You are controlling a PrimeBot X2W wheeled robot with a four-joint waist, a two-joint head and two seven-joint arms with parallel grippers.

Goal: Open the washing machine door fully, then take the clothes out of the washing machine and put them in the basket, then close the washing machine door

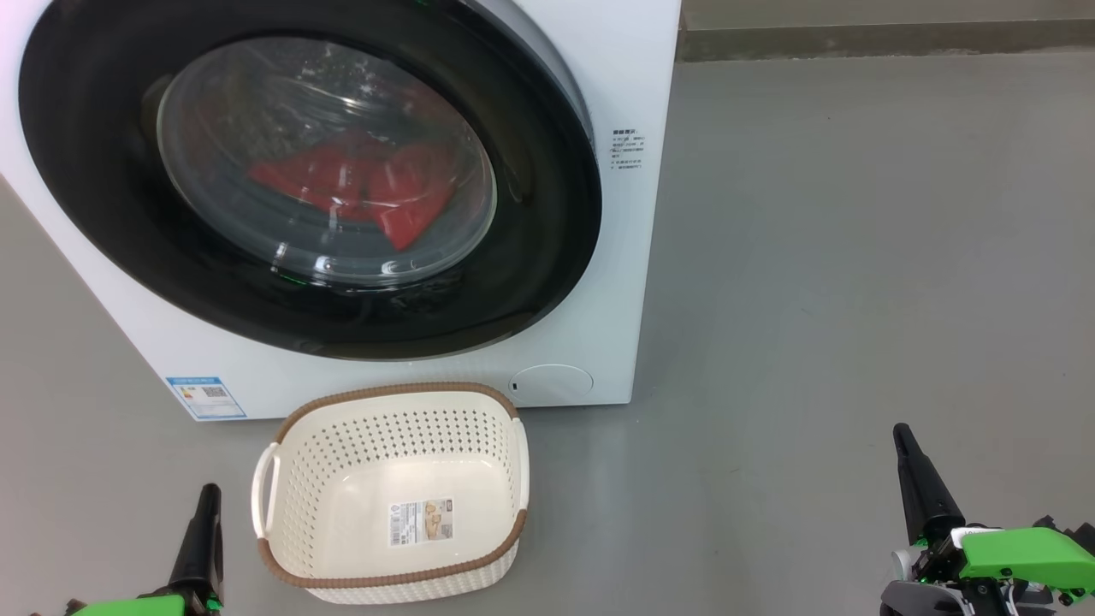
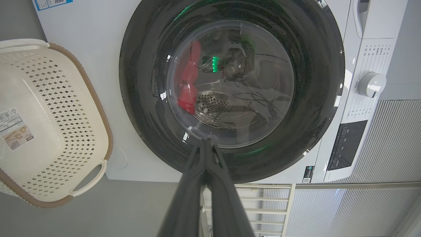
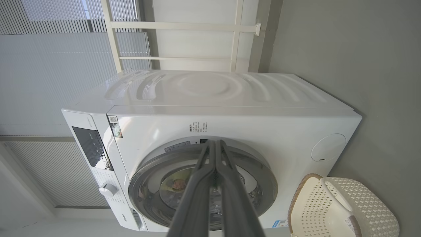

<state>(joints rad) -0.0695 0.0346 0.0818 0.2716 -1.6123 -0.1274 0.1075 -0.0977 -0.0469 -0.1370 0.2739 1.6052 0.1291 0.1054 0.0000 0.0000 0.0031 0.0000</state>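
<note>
Washing machine door (image 1: pixel 325 94) fills the upper left, red clothes (image 1: pixel 359 184) behind its glass. My left fingers (image 1: pixel 198 535), together, sit below it, nearer than my right fingers (image 1: pixel 920 488), also together.

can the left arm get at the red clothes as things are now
Probably not yet. The clothes lie inside the drum behind the glass of the washing machine door, which looks only slightly ajar. The left gripper hangs low beside the basket, short of the door.
</note>
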